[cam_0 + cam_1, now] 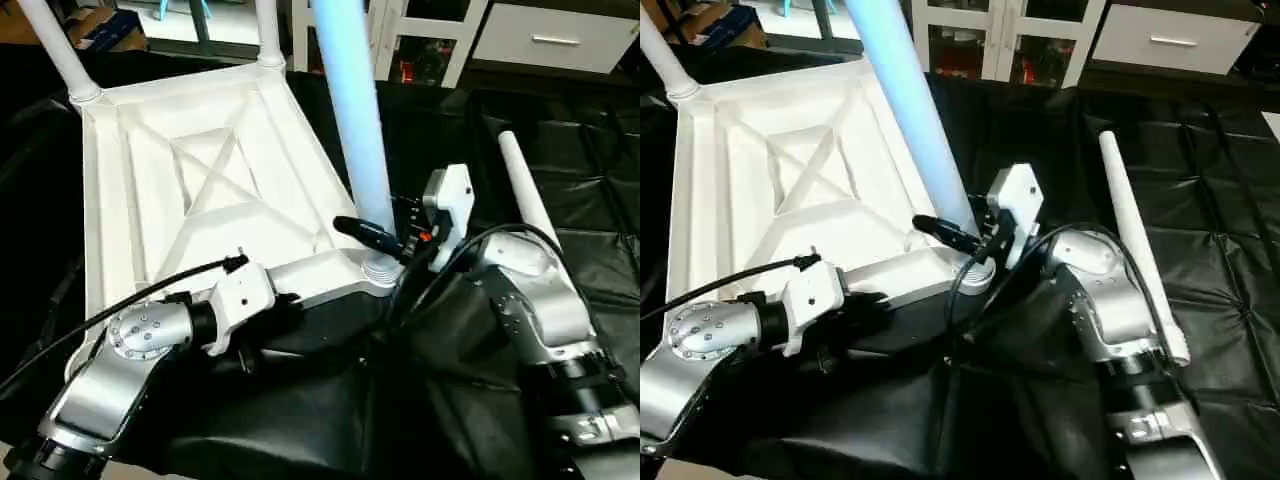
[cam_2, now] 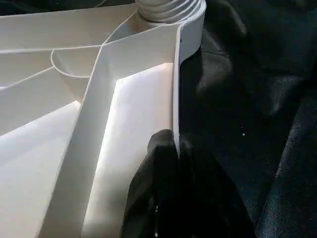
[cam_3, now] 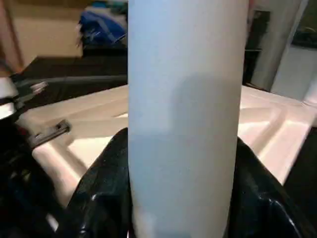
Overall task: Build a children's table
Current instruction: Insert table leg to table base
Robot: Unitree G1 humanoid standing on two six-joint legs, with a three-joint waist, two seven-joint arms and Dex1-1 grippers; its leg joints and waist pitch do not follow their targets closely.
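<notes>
Tabletop [image 1: 190, 190] lies upside down on black-draped work table [image 1: 1220, 200], X-ribbed underside facing up. Two legs already stand in the far corner sockets: far-left leg [image 1: 58, 48] and far-right leg [image 1: 267, 30]. Near-right leg [image 1: 352, 110] stands in the near-right socket [image 1: 378, 268], leaning slightly toward the far left as the head views show it. Right gripper [image 1: 385, 238] is clamped round the near-right leg just above the socket, a black finger on each side of the tube; the right wrist view shows the pads [image 3: 106, 188] pressed against both flanks of the leg. Left gripper [image 2: 176, 163] is pinched on the tabletop's near edge wall [image 2: 176, 99], fingers on either side of the thin rim, a little to the left of the near-right socket. Left forearm [image 1: 140, 335] comes in from the lower left, with a black cable running along it. Fourth leg [image 1: 1135, 250] lies loose on the black cloth to the right, well apart from the tabletop, beside the right forearm [image 1: 1110, 300]. White cabinets [image 1: 1160, 40] stand behind the work table.
</notes>
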